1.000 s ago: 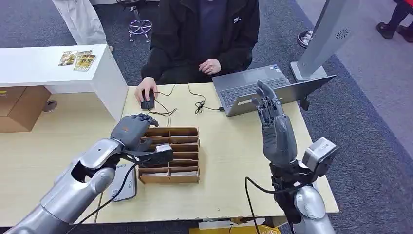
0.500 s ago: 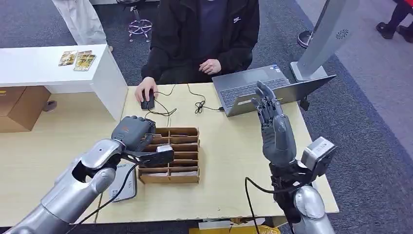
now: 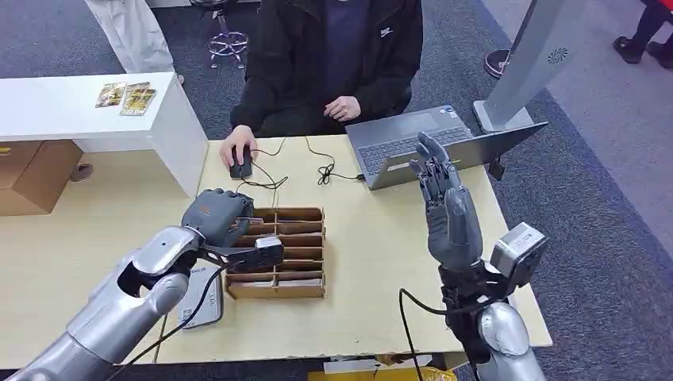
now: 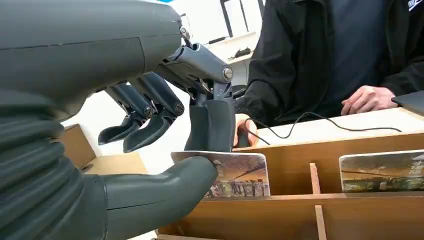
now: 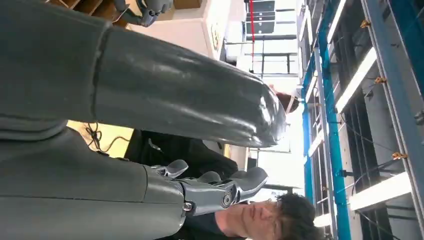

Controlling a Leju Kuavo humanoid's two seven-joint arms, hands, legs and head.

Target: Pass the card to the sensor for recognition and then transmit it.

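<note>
My left hand sits over the left side of the wooden slotted box and pinches a picture card between thumb and finger. In the left wrist view the card stands in a slot, with the thumb and a finger on its end. A second card stands in a slot farther along. The flat grey sensor lies on the table left of the box. My right hand is raised upright over the table's right part, fingers straight and apart, holding nothing.
A person in a dark jacket sits across the table, one hand on a mouse, the other near an open laptop. A white counter with cards on it stands at back left. A cable lies behind the box.
My left hand has curled its fingers in a little and settled slightly lower on the card. The right hand has not moved.
</note>
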